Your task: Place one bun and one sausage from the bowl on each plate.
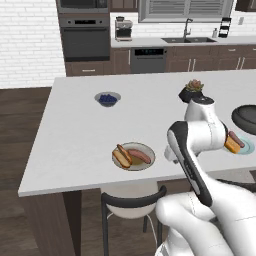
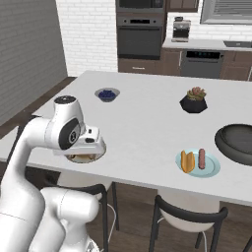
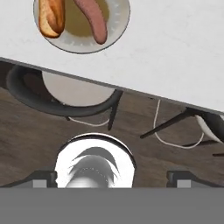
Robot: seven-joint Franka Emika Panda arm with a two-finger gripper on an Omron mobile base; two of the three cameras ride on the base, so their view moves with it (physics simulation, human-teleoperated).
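Observation:
The larger grey-rimmed plate (image 1: 133, 148) near the counter's front edge holds a bun (image 1: 121, 156) and a sausage (image 1: 140, 156) side by side. They also appear at the top of the hand view: plate (image 3: 114, 30), bun (image 3: 51, 17), sausage (image 3: 94, 22). The light blue plate (image 2: 211, 169) carries a second bun (image 2: 187, 161) and sausage (image 2: 201, 158). The dark bowl (image 2: 238, 142) sits at the right edge. My gripper (image 3: 113, 177) is open with nothing between its fingertips (image 3: 43, 177). It hangs over the counter's front edge, just nearer than the grey-rimmed plate (image 2: 101, 151).
A small bowl of blue berries (image 1: 107, 98) and a black plant pot (image 1: 191, 91) stand further back on the counter. Dark-framed chairs (image 1: 132, 200) sit under the counter's front edge, with wooden floor below. My arm hides part of the blue plate (image 1: 246, 149).

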